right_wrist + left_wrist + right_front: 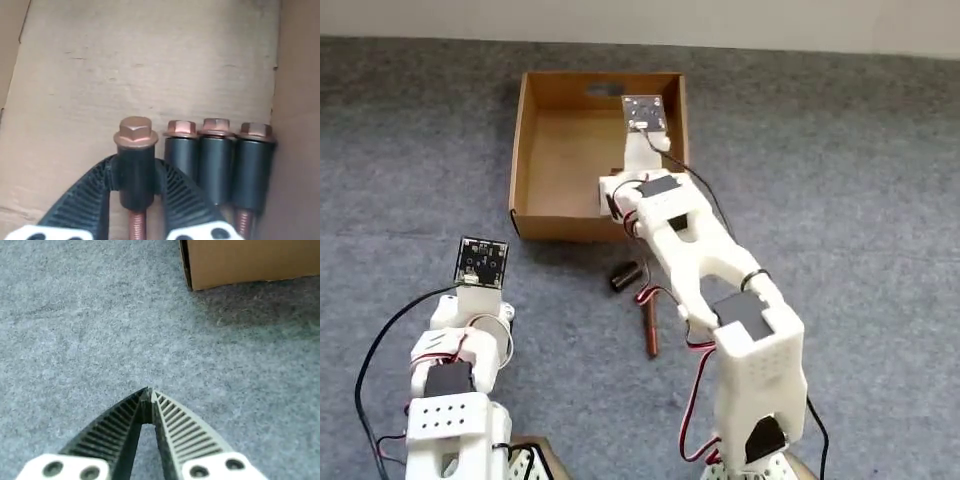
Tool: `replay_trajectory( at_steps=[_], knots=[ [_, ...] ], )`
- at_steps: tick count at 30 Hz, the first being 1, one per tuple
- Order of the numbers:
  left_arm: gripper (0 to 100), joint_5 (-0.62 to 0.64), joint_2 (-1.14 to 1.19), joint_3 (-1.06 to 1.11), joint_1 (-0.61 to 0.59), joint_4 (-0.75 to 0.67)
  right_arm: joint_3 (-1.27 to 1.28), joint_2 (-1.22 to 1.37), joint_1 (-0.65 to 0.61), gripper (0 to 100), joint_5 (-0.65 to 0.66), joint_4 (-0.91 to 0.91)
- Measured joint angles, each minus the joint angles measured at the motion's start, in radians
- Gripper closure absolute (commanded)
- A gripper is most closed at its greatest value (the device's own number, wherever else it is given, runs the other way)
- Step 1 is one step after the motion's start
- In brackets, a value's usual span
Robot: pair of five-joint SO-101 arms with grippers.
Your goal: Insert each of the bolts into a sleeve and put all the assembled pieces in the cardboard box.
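right gripper (136, 162) gripped a sleeved bolt (135, 172) inside the cardboard box (150, 60) beside three assembled pieces (216, 160); left gripper (148, 392) was closed, empty

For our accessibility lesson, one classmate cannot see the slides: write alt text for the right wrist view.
The right gripper is shut on a black sleeve with a copper bolt through it, inside the cardboard box. Beside it, three more assembled pieces sit in a row, the last against the box wall.
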Motion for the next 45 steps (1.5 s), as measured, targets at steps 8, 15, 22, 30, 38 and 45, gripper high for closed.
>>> replay_trajectory(
  at_steps=[8,15,22,30,38,45],
  knots=[
    [99,0.0,0.0,0.0,0.0,0.0,0.0,-0.04,-0.035,99.2,0.0,0.006],
    [99,0.0,0.0,0.0,0.0,0.0,-0.002,0.026,-0.038,98.8,0.0,0.006],
    [99,0.0,0.0,0.0,0.0,0.0,-0.002,0.026,-0.038,78.7,0.0,0.006],
    [99,0.0,0.0,0.002,0.0,0.0,-0.014,0.018,-0.046,73.9,0.0,0.0],
    [99,0.0,0.0,0.002,0.0,0.0,0.002,-0.239,0.06,73.9,0.003,0.149],
    [99,0.0,0.0,0.002,0.0,0.0,0.11,-0.611,0.087,73.9,0.003,0.428]
  ],
)
